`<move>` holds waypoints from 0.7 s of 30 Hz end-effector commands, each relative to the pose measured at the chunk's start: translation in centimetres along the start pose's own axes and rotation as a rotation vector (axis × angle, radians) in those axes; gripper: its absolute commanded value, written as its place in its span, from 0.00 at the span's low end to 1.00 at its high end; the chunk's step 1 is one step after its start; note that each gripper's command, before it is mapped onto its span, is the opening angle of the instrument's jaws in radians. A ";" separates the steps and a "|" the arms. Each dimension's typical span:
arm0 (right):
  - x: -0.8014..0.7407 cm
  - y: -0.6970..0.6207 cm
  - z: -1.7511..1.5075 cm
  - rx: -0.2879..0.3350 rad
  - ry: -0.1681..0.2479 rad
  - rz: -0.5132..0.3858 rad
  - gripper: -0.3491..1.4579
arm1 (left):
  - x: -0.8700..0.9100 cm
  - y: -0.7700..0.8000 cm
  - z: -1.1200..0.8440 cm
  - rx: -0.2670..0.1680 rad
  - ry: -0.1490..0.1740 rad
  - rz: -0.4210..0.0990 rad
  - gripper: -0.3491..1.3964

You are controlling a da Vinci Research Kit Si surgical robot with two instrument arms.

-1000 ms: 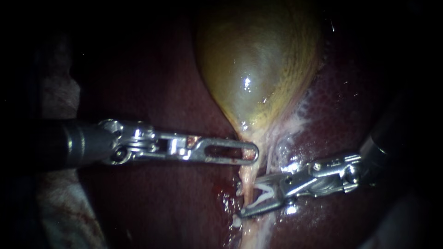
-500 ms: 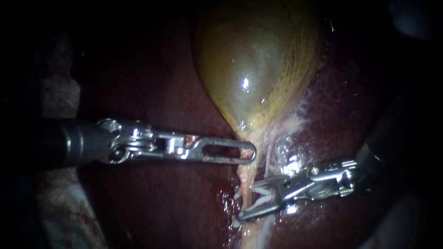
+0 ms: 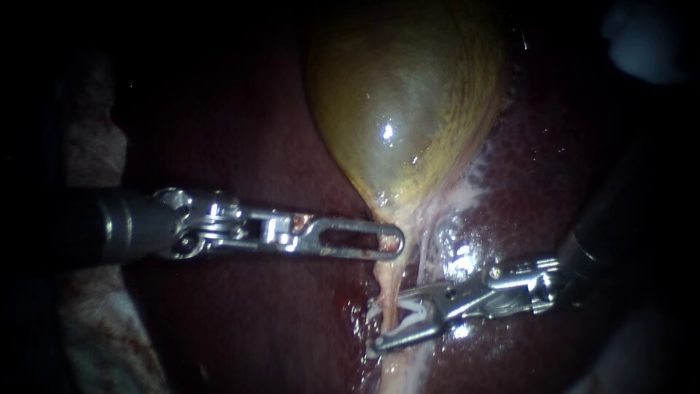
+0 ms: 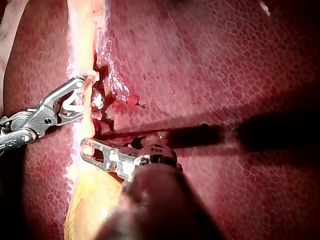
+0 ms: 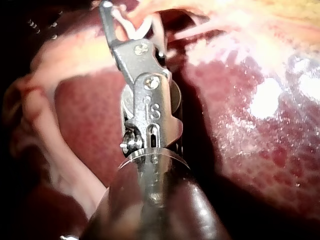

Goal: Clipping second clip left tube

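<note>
Right pincer [image 3: 379, 321], the one on my right instrument, is partly spread and pinches a small white clip [image 3: 414, 310] that sits inside it like a letter V. It reaches in from the side, and its two tips lie across the left tube [image 3: 390, 286], so the tube crosses the open mouth of the pincer. I cannot tell for sure if the tube is all the way inside the clip. I think it is put there because the clip can only close the tube if the tube sits right in its middle. The left tube is the pale string that hangs down from the narrow end of the gallbladder [image 3: 401, 109], on top of the dark red liver [image 3: 255, 314]. Left pincer [image 3: 397, 242] is pressed together on that narrow end, just above the clip, and pinches the gallbladder there. I think it holds on so the tube is pulled straight and does not slip away. A thin strand [image 3: 423, 255] runs just beside the tube, and the clip should not catch it. The clip is not yet squeezed flat, so I think the next job is to press it shut around the tube.
</note>
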 end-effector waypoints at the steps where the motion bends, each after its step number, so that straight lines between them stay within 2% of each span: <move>1: 0.00 0.00 0.00 0.000 0.000 -0.001 0.40 | 0.00 0.00 0.00 0.000 0.000 0.000 0.00; 8: -0.01 0.00 0.01 0.002 0.000 0.010 0.32 | 0.00 0.00 0.00 0.000 0.000 0.000 0.00; 21: -0.01 0.05 0.02 0.008 0.010 0.065 0.01 | -0.01 -0.01 0.01 0.002 0.003 0.001 0.00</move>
